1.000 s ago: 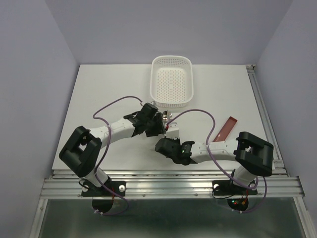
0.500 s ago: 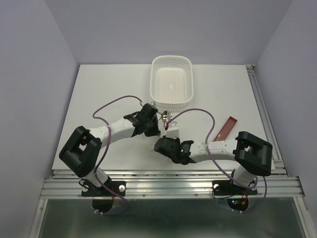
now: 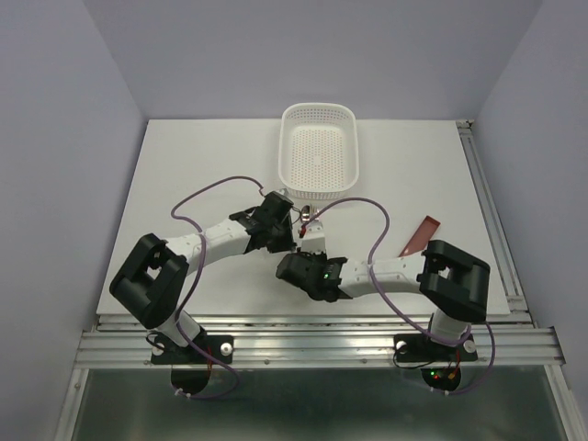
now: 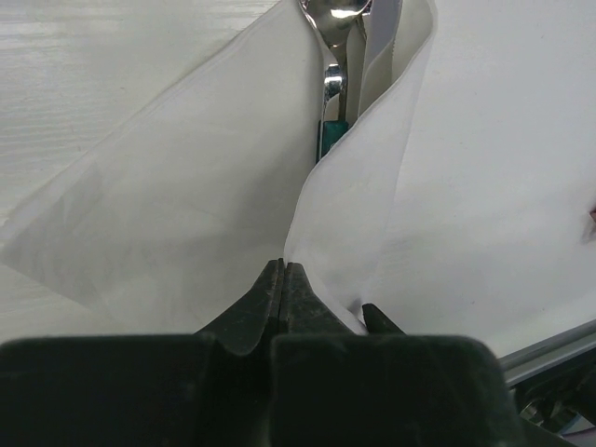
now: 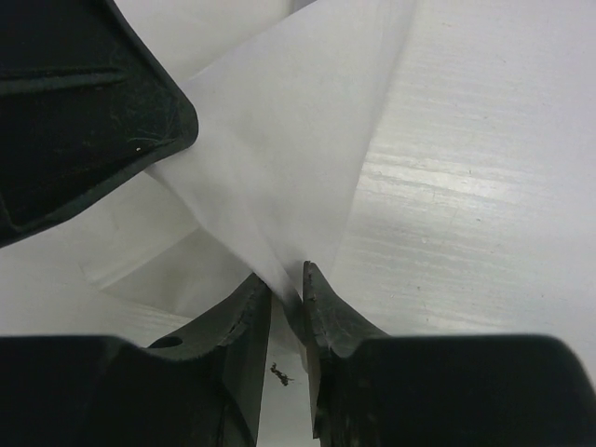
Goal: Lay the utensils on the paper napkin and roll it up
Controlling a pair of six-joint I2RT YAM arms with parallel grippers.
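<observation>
Paper napkin [image 4: 186, 196] wrapping spoon [image 4: 337, 28] ahead of left pincer [image 4: 282, 272], clamped by it, right pincer [image 5: 286, 277] slightly open around napkin's edge

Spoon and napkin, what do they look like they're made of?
The spoon: bowl and neck look like polished metal, mirror-bright with reflections; the green handle end is matte, probably plastic or a coating. The napkin: thin soft matte white paper, by its limp folds; cloth can't be excluded.

I had the top camera high above the paper napkin [image 4: 186, 214], looking down over the whole worktop [image 3: 184, 175]. Both wrist cameras sat close against that napkin, sharing it from opposite sides.
</observation>
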